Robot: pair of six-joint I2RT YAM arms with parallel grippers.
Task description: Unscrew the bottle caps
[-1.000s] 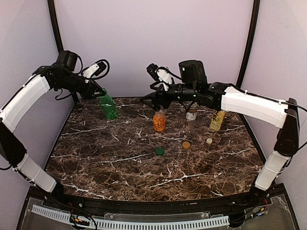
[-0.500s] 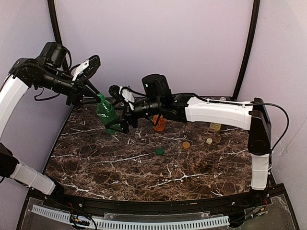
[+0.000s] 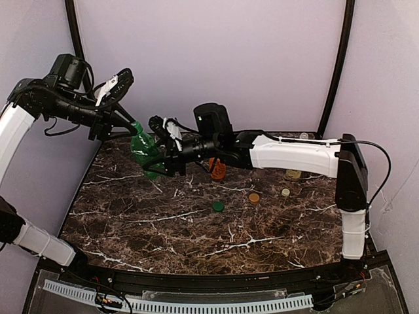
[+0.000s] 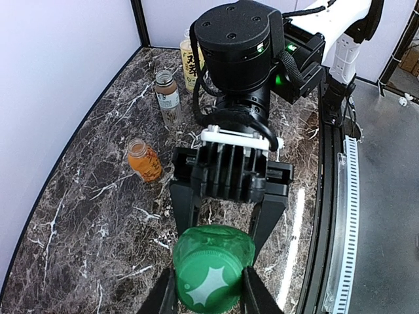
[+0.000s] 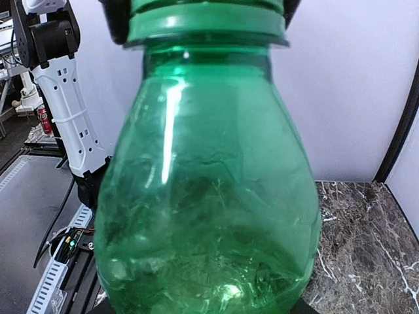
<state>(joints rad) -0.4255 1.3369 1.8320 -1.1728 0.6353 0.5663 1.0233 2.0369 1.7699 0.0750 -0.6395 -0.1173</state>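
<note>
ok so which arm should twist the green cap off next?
Left. The left gripper is closed on the green cap; the right gripper clamps the green bottle lower down, so it is better used as the brace.

A robotics lab test cell. Two white robot arms (image 3: 294, 154) are bolted at the near edge of a dark marble-patterned counter (image 3: 163, 229). Plain lilac panels (image 3: 209, 59) close in the far and side edges, with black posts (image 3: 335, 65) at the far corners. A perforated white strip (image 3: 196, 305) and loose wiring (image 3: 108, 301) line the near edge.
</note>
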